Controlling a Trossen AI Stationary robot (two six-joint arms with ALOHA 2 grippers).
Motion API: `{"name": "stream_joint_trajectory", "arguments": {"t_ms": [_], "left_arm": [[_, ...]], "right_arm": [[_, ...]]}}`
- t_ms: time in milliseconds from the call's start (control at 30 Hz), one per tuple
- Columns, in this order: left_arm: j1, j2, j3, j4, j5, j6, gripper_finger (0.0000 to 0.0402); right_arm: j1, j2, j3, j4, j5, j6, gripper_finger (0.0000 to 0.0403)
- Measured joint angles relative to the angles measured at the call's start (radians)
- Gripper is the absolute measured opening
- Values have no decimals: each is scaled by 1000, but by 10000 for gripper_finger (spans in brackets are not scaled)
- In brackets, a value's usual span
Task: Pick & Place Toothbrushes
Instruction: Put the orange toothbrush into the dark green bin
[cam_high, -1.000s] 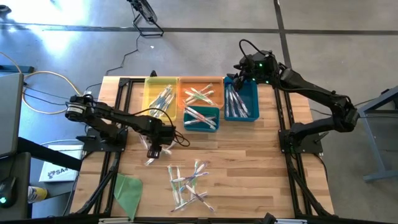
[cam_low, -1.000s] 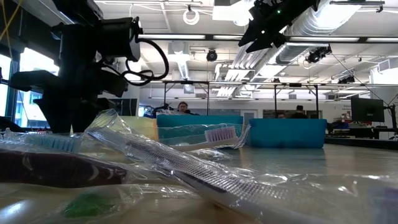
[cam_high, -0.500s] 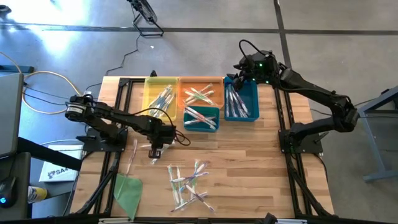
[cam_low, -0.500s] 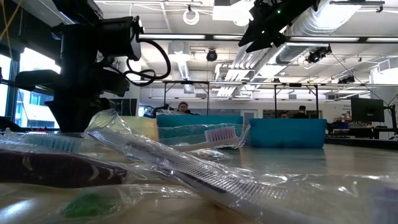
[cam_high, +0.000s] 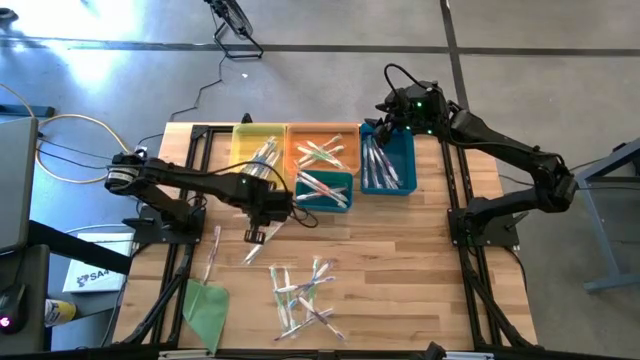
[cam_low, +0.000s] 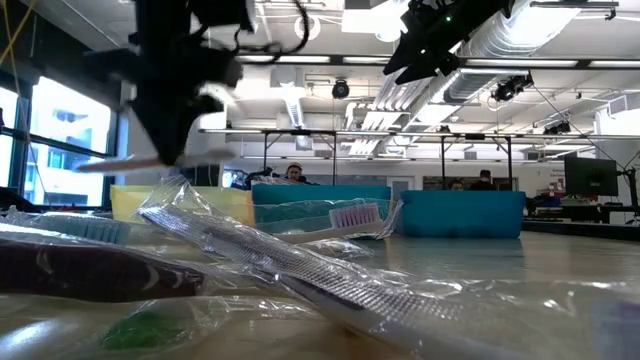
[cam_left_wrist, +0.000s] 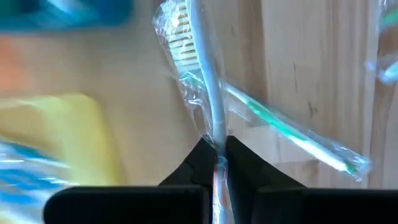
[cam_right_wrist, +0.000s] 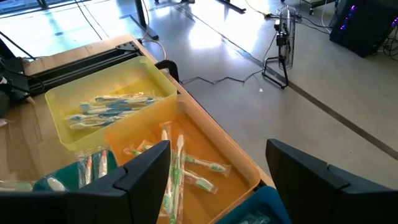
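Observation:
My left gripper (cam_high: 254, 236) hangs over the table's left middle, shut on a clear-wrapped toothbrush (cam_left_wrist: 200, 74). In the low view this toothbrush (cam_low: 120, 161) shows blurred, above the table. Another wrapped toothbrush with green accents (cam_left_wrist: 280, 124) lies flat on the wood below it. A loose pile of toothbrushes (cam_high: 305, 295) lies near the front edge. My right gripper (cam_right_wrist: 217, 180) stands open, high over the bins at the back right. My left gripper pinches the wrapped toothbrush's handle (cam_left_wrist: 217, 152) between its two fingertips, roughly mid-length. The fingers come from above, pointing down, and lie across the brush. The bristle end (cam_left_wrist: 179, 31) sticks out past the fingers. The brush hangs about level, clear of the table.
At the far edge stand a yellow bin (cam_high: 245, 135), an orange bin (cam_high: 345, 135), a small teal bin (cam_high: 322, 203) and a blue bin (cam_high: 405, 160), all holding toothbrushes. One toothbrush (cam_high: 213, 252) lies by the left frame rail. A green sheet (cam_high: 205, 305) lies front left.
My left gripper has taken hold of a toothbrush on the table and risen with it, drifting slightly toward the far edge. The toothbrush is now lifted clear of the table.

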Motion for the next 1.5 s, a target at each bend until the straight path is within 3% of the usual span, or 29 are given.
{"name": "stream_joint_trajectory", "arguments": {"t_ms": [167, 333, 433, 700, 900, 1167, 1300, 1500], "left_arm": [[40, 0, 167, -83, -44, 57, 15], [147, -1, 280, -87, -44, 64, 15], [215, -1, 312, -71, -38, 63, 15], [318, 30, 327, 51, 104, 48, 16], [320, 176, 407, 27, 181, 12, 16], [321, 415, 724, -215, 195, -4, 16], [321, 505, 864, -251, 217, 1, 16], [322, 585, 941, -253, 224, 9, 16]], "right_arm": [[0, 0, 0, 0, 0, 0, 258], [0, -5, 0, -13, 0, -5, 258], [0, -30, 0, -34, 0, -30, 258], [0, -136, 0, -46, 0, -8, 258], [0, -207, 0, -45, -1, 30, 258], [0, -235, 0, -47, 0, 38, 258], [0, -235, 0, -58, 0, 32, 258], [0, -239, 0, -99, 6, 24, 258]]}}
